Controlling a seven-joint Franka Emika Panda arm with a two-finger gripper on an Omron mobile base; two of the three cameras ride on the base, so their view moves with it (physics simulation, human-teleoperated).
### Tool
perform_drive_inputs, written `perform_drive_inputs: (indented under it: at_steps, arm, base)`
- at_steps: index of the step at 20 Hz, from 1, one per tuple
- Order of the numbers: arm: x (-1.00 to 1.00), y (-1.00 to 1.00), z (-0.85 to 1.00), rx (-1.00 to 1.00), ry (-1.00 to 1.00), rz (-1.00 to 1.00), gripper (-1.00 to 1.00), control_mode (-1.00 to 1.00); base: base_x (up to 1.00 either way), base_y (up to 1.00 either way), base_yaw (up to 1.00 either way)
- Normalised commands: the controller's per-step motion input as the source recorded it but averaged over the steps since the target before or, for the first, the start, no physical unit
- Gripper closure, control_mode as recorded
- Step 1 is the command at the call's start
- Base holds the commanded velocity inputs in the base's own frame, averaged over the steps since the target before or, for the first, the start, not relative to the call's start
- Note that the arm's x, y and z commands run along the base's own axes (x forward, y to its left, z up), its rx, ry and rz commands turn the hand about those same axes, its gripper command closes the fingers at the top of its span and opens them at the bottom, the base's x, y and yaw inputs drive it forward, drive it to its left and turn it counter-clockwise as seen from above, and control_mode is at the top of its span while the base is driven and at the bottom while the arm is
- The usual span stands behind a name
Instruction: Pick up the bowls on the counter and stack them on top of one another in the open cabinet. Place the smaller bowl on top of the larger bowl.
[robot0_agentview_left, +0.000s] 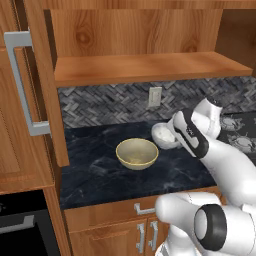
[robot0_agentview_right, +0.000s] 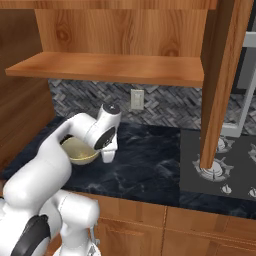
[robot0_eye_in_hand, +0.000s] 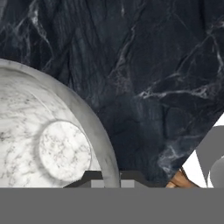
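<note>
The open cabinet (robot0_agentview_left: 145, 67) is the largest thing here, its flat wooden shelf spanning the wall above the grey herringbone tiles (robot0_agentview_left: 100, 102), with its door (robot0_agentview_left: 25, 90) swung out at the left and carrying a long grey bar handle (robot0_agentview_left: 22, 85). Below the cabinet lies the dark marble bench (robot0_agentview_left: 100, 170), with a hob (robot0_agentview_right: 220, 170) at its far right end in the right base view. A white wall socket (robot0_agentview_left: 155, 96) sits on the tiles just under the shelf.

The larger bowl (robot0_agentview_left: 137, 153), yellowish-tan, stands upright on the bench below the middle of the shelf, its inside bare. The smaller bowl (robot0_agentview_left: 164, 134), whitish-grey, is held in the jaws above the bench, just beside the tan bowl, on the side nearer the socket and closer to the tiles.

The arm's hand is holding up that small bowl. In the hand view the jaws (robot0_eye_in_hand: 111, 178) straddle the rim of the marbled white bowl (robot0_eye_in_hand: 57, 144), pinched together on it, one finger tip (robot0_eye_in_hand: 92, 178) inside the rim and the other outside.
</note>
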Motion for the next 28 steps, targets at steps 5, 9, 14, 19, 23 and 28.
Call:
perform_drive_inputs:
  at_steps: [5,9,14,19,23,28]
  arm:
    - [0.00,0.49,0.04,0.00,-0.02,0.06,1.00,-1.00]
    - [0.00,0.48,0.00,0.00,0.00,0.06,1.00,-1.00]
    - [0.05,0.43,0.00,0.00,0.00,0.06,1.00,-1.00]
    - [0.19,0.33,-0.08,0.00,0.00,0.07,1.00,-1.00]
    - [0.17,0.00,-0.12,-0.02,0.01,0.02,1.00,-1.00]
    - [0.23,0.00,-0.23,-0.02,0.03,0.01,1.00,-1.00]
  base:
    - [0.00,0.00,0.00]
    - [0.00,0.00,0.00]
    - [0.00,0.00,0.00]
    - [0.00,0.00,0.00]
    - [0.00,0.00,0.00]
    - [0.00,0.00,0.00]
